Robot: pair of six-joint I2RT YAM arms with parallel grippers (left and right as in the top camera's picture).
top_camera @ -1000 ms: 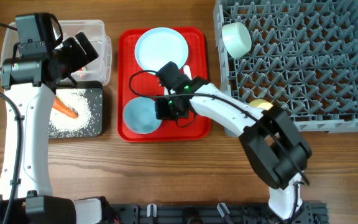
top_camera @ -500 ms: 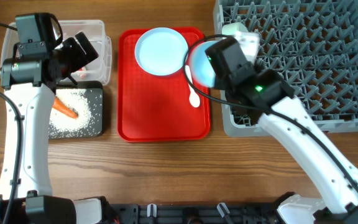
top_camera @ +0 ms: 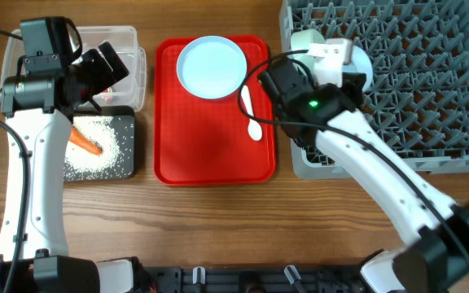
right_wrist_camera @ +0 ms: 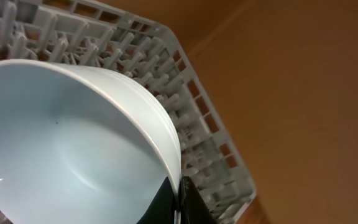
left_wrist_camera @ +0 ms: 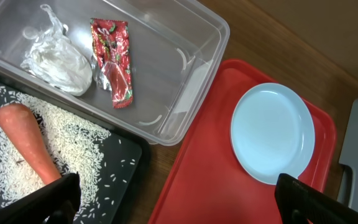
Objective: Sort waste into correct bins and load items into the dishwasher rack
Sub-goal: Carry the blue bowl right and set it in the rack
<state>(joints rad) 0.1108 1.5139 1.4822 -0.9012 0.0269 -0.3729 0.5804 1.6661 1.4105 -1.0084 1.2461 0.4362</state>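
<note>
My right gripper [top_camera: 342, 72] is shut on the rim of a pale blue bowl [right_wrist_camera: 73, 143] and holds it tilted over the left part of the grey dishwasher rack [top_camera: 414, 81]. Another mint bowl [top_camera: 303, 39] lies in the rack's far-left corner. The blue plate [top_camera: 210, 67] and white spoon [top_camera: 251, 114] lie on the red tray [top_camera: 218, 155]. My left gripper [left_wrist_camera: 179, 208] is open and empty above the clear tub [left_wrist_camera: 166, 50], which holds the tissue [left_wrist_camera: 58, 59] and red wrapper [left_wrist_camera: 114, 62]. The carrot [left_wrist_camera: 30, 143] and rice [left_wrist_camera: 98, 162] lie in the black tray [top_camera: 124, 163]. The yellow cup is hidden.
The rack's edge [right_wrist_camera: 216, 130] lies right under the held bowl. The red tray stands between the bins and the rack. Bare wooden table [top_camera: 218, 228] lies along the front.
My right gripper lifted the pale blue bowl off the red tray and carried it right, over the rack's left part. The left arm has not moved.
</note>
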